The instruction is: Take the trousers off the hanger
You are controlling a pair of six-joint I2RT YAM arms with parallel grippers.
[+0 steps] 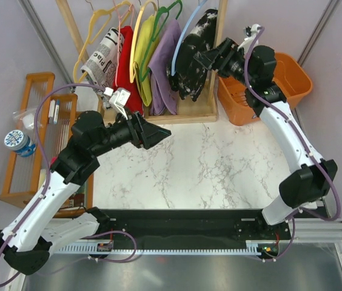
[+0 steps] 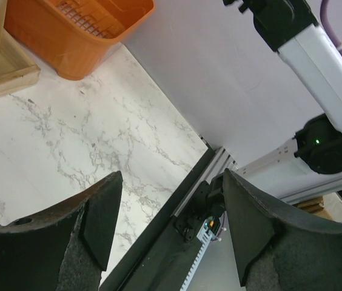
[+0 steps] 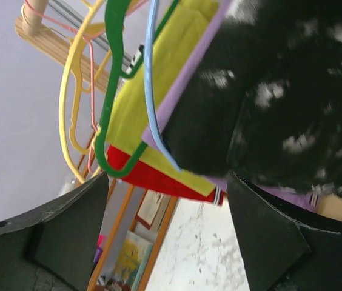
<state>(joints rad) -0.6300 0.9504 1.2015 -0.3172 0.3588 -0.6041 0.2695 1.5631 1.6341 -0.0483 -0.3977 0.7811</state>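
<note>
Trousers (image 1: 187,76) still draped on hanger (image 1: 179,45), on rack (image 1: 186,112) at 12 o'clock of table (image 1: 219,157); removal not begun. R gripper (image 1: 199,59) at trousers' 3 o'clock, jaws wide apart, nothing clamped. L gripper (image 1: 159,134) over mid-table, jaws apart, empty.

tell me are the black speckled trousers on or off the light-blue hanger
on: the black speckled trousers hang bunched over the arm of the light-blue hanger, not yet pulled free

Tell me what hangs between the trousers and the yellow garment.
The purple garment. The top view shows it hanging directly beside the trousers, with the yellow garment on its other side.
</note>
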